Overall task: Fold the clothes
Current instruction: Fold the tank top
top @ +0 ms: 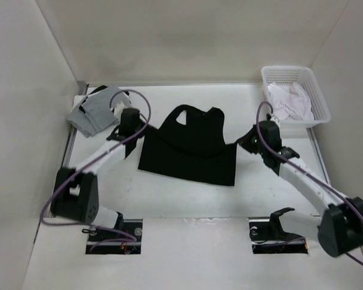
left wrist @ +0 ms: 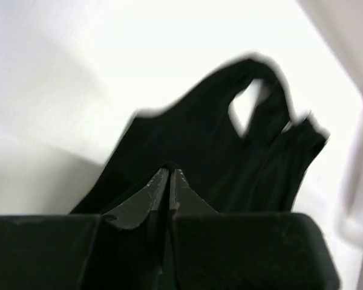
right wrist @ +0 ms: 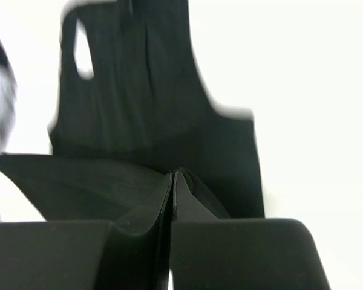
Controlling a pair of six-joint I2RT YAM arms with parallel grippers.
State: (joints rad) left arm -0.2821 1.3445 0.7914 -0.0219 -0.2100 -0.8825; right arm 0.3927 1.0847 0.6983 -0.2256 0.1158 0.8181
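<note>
The left hand has its two fingers pressed together at the left side edge of the plain black sleeveless top of soft thin fabric. In its own wrist view the closed hand meets the dark cloth right at the tips, so it appears to be pinching that edge. The right hand is likewise closed, at the opposite side edge. A small peak of cloth is drawn out toward it, and its wrist view shows a raised fold running up to the shut hand, so it reads as clamped on the fabric.

The top lies in the middle of the white counter, between the two hands: to the right of the left hand, to the left of the right one. Its long axis runs away from the arm bases, with the shoulder straps at the far end and the hem at the near end. The line between the hands therefore crosses the garment's width, roughly at right angles to that axis. Neither arm is the nearer; each has its own edge.

Any fold along the length would seem to call for both hands travelling together, parallel to that axis, so the held line stays square.
</note>
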